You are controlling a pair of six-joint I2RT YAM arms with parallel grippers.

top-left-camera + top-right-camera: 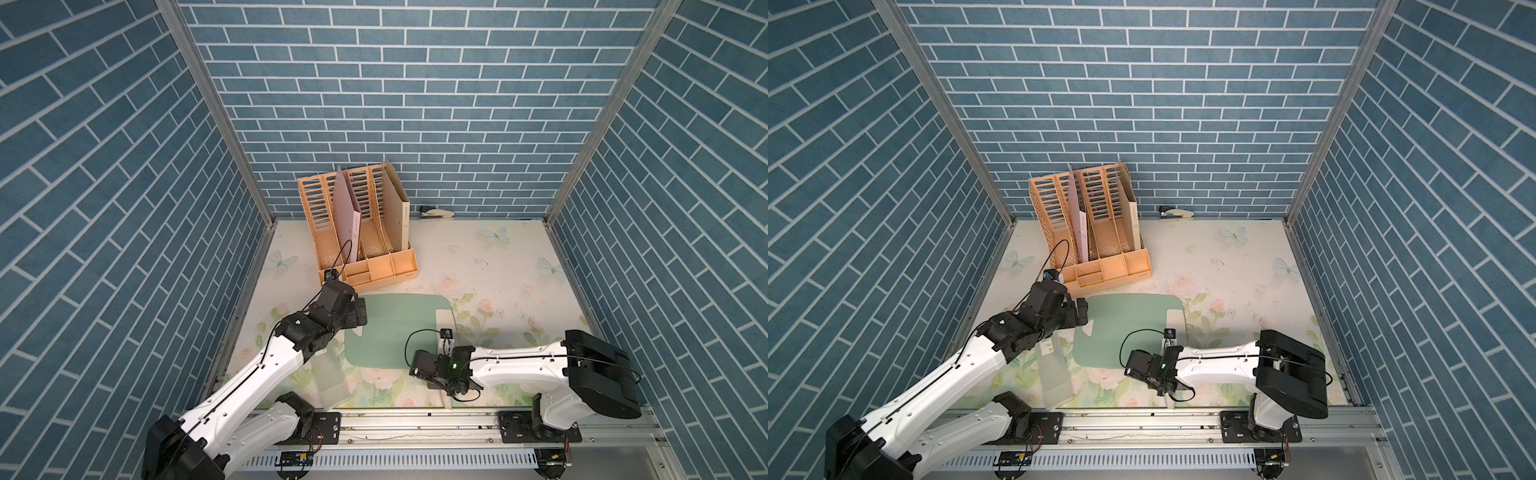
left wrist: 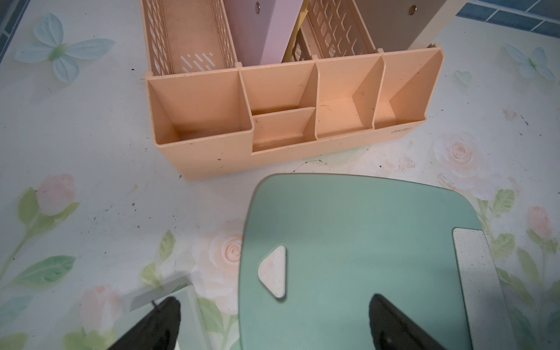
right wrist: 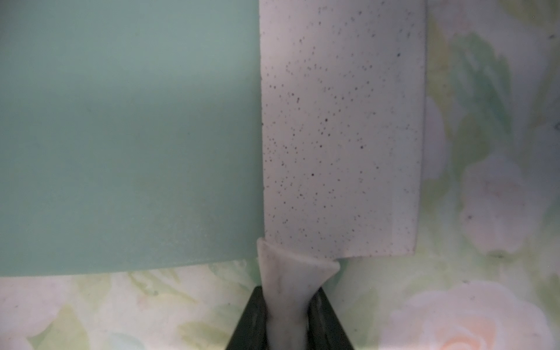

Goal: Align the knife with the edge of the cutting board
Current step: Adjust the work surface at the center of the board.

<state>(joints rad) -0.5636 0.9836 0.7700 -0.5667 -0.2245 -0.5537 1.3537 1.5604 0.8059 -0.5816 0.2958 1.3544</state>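
The mint-green cutting board (image 1: 395,328) (image 1: 1125,328) lies flat on the flowered table, its white triangular hole (image 2: 274,272) at the left end. The speckled cream knife (image 3: 342,136) (image 1: 444,322) rests with its broad blade along the board's right side, covering that edge, and its handle points toward the table's front. My right gripper (image 3: 288,318) is shut on the knife's handle just behind the blade. My left gripper (image 2: 274,303) (image 1: 359,311) hangs open over the board's left end, holding nothing. One finger is over the board, the other over the sleeve.
A translucent sleeve (image 1: 330,382) (image 1: 1054,374) lies left of the board's front corner. An orange file organiser (image 1: 361,232) (image 2: 288,106) stands just behind the board. A stapler (image 1: 434,214) sits against the back wall. Blue brick walls close three sides.
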